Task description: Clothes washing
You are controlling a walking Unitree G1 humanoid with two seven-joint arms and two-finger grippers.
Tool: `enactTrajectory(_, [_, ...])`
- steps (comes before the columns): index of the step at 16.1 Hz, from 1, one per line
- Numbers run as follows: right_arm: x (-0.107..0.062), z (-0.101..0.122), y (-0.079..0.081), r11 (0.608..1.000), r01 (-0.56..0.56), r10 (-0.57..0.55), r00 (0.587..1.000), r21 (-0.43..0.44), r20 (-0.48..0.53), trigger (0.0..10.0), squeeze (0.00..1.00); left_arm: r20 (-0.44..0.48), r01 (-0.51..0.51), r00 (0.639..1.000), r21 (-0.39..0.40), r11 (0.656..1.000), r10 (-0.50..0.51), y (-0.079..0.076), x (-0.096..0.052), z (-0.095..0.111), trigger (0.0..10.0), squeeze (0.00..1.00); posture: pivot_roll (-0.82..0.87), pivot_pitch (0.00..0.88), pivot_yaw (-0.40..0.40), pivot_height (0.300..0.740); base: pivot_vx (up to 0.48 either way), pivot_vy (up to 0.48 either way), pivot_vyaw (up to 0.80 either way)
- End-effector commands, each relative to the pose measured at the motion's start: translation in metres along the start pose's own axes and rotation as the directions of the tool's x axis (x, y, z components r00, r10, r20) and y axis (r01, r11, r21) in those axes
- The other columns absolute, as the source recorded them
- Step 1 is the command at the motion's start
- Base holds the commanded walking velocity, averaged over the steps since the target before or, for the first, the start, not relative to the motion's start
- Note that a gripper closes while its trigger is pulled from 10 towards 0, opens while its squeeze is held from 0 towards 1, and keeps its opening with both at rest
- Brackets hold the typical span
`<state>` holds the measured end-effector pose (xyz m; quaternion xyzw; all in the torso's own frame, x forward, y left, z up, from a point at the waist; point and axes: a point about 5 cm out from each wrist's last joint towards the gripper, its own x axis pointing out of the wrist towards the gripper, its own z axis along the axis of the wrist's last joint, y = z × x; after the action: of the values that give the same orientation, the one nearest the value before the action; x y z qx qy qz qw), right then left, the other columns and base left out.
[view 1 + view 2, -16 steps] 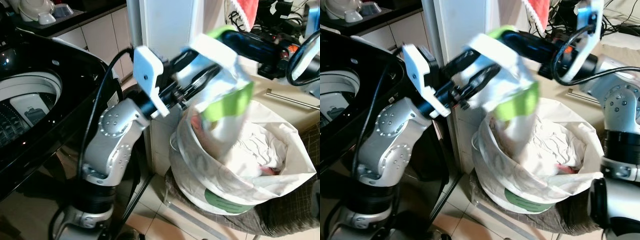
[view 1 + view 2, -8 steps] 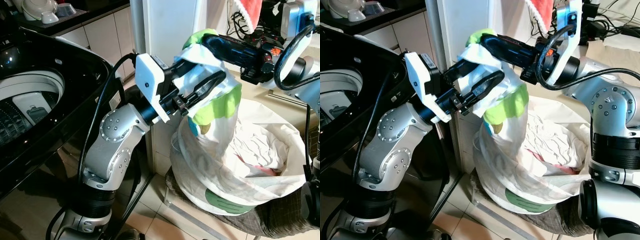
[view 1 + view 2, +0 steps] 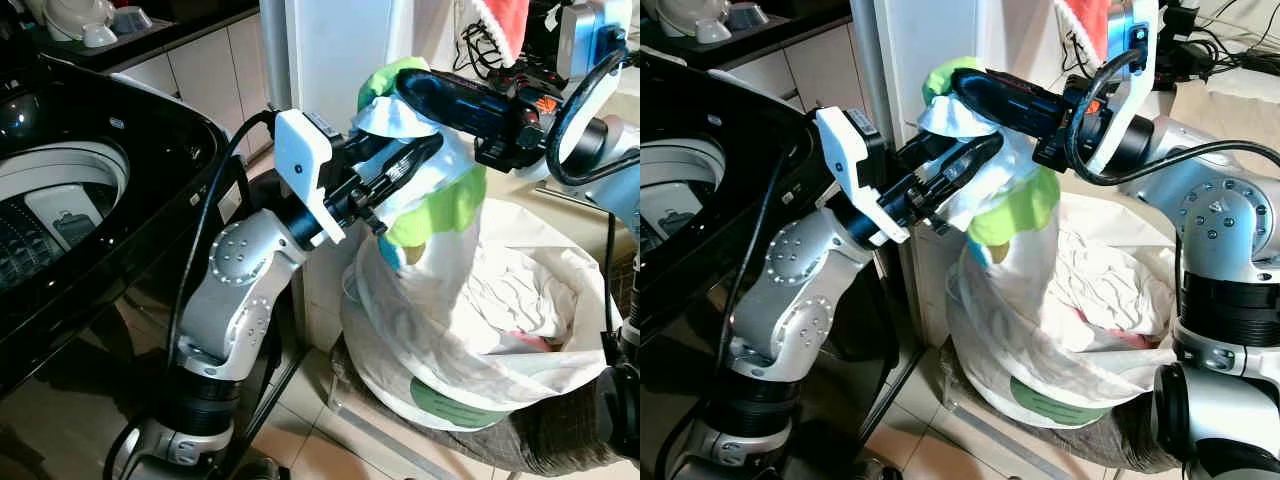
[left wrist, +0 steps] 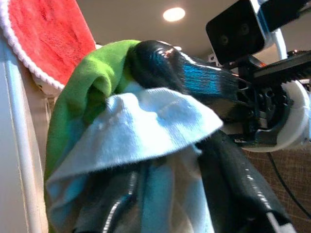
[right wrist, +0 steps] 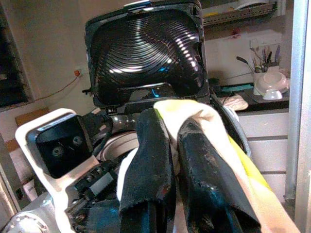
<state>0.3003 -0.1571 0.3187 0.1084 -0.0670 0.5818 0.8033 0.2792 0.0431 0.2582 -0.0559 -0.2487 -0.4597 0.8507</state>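
Both tools meet high: right tool [image 3: 958, 92] clamped on the white-and-green garment [image 3: 430, 200], left tool [image 3: 415, 160] open around it just beneath. Cloth trails to six o'clock into the laundry bag [image 3: 560, 330]; washer drum [image 3: 50, 210] waits at nine o'clock, left arm nearer.

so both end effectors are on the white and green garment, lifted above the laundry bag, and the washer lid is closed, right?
Not quite: the washer lid is open, raised upright in the right wrist view, with the drum exposed in the left eye view. Only the right end effector grips the white and green garment above the laundry bag; the left end effector is open around it.
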Motion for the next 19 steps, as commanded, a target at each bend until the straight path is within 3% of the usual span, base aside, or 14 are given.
enactTrajectory(1, [0.004,0.002,0.007,0.999,-0.044,0.044,0.999,-0.011,0.003,0.0,0.00,-0.011,0.008,1.000,-0.002,1.000,-0.008,-0.002,0.003,-0.001,0.0,0.00,-0.05,0.000,0.030,0.740,0.000,0.000,0.00])
enactTrajectory(11, [0.003,0.002,0.006,1.000,-0.027,0.027,1.000,-0.016,-0.001,0.0,0.00,0.002,-0.077,0.997,0.028,0.997,0.077,0.013,-0.003,0.002,0.0,0.00,-0.05,0.000,0.031,0.740,0.000,0.000,0.00])
enactTrajectory(14, [0.003,0.002,0.007,0.999,-0.020,0.020,1.000,-0.030,-0.001,0.0,0.00,0.034,-0.149,0.989,0.077,0.986,0.146,0.027,-0.006,0.010,0.0,0.00,-0.05,0.000,0.033,0.740,0.000,0.000,0.00])
enactTrajectory(15, [0.002,0.005,0.005,0.999,0.002,-0.001,1.000,-0.036,0.018,10.0,0.20,0.066,-0.227,0.973,0.125,0.966,0.221,0.042,-0.010,0.018,0.0,0.00,-0.05,0.000,0.034,0.740,0.000,0.000,0.00])
enactTrajectory(16, [0.001,0.009,0.005,1.000,-0.005,0.006,0.999,-0.019,0.049,10.0,1.00,0.112,-0.323,0.945,0.189,0.927,0.306,0.061,-0.015,0.031,0.0,0.00,-0.05,0.000,0.035,0.740,0.000,0.000,0.00])
enactTrajectory(18, [0.000,0.011,0.009,0.999,-0.025,0.027,0.998,-0.034,0.062,10.0,1.00,0.196,-0.447,0.893,0.295,0.844,0.405,0.091,-0.024,0.058,0.0,0.00,-0.04,0.000,0.037,0.740,0.000,0.000,0.00])
enactTrajectory(19, [0.000,0.011,0.009,0.998,-0.011,0.014,0.999,-0.060,0.052,10.0,1.00,0.255,-0.510,0.860,0.374,0.775,0.443,0.109,-0.031,0.079,0.0,0.00,-0.04,0.000,0.037,0.740,0.000,0.000,0.00])
